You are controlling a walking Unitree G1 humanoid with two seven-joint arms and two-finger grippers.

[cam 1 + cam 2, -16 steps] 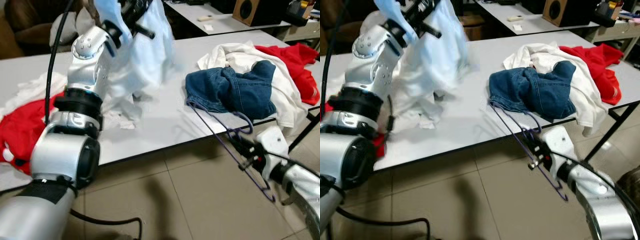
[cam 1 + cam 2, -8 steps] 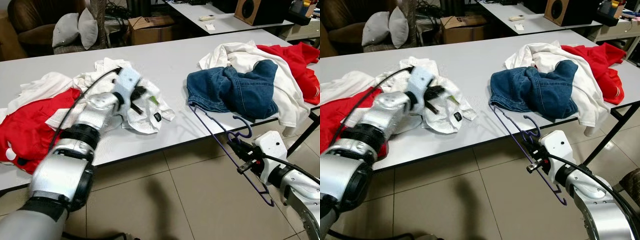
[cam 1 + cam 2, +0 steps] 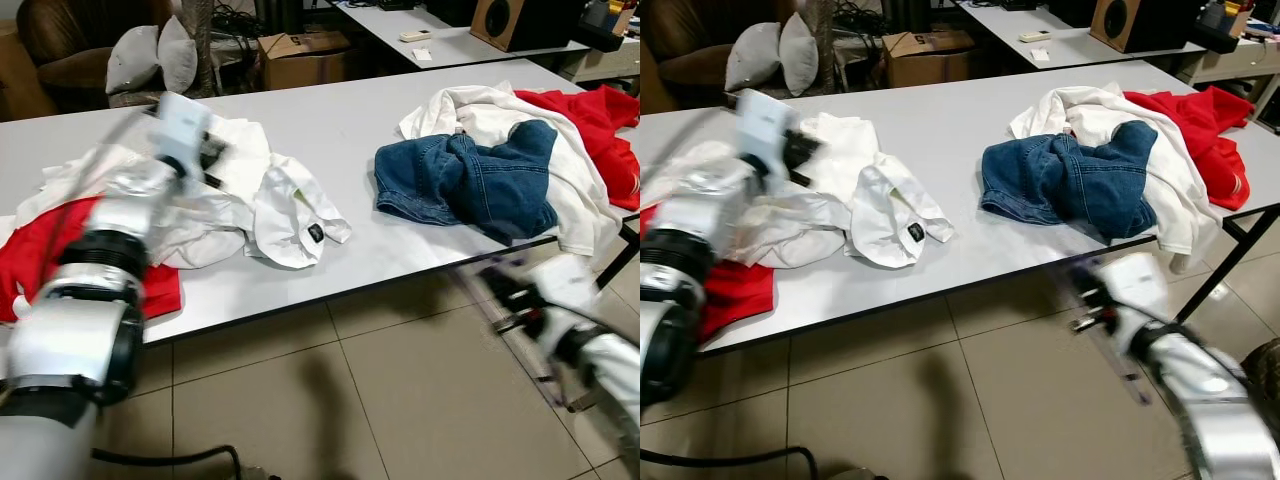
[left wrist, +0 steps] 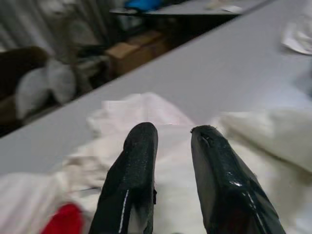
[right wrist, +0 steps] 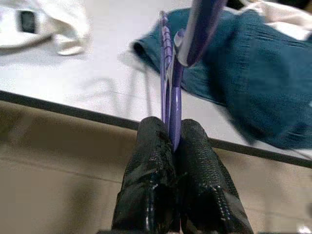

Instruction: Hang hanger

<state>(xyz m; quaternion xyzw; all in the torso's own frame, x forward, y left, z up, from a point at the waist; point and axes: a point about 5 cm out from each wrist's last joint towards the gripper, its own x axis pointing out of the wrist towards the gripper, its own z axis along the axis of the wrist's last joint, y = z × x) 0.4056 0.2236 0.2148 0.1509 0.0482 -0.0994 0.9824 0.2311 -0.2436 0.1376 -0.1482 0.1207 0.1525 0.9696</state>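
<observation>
Two arms are at work. In the head views, the left gripper (image 3: 205, 155) hovers blurred over the crumpled white shirt (image 3: 285, 205) on the smooth grey table (image 3: 330, 120); soft blue jeans (image 3: 465, 185) lie further right. No rail is in sight, so the hanging itself looks undone. In the left wrist view, the glossy black fingers (image 4: 131, 175) stand slightly apart, empty. In the right wrist view, the right gripper (image 5: 173, 146) is clamped on the thin purple hanger (image 5: 168, 83), held below the table edge.

Purple hanger (image 5: 169, 87), end-effector-pinched
</observation>
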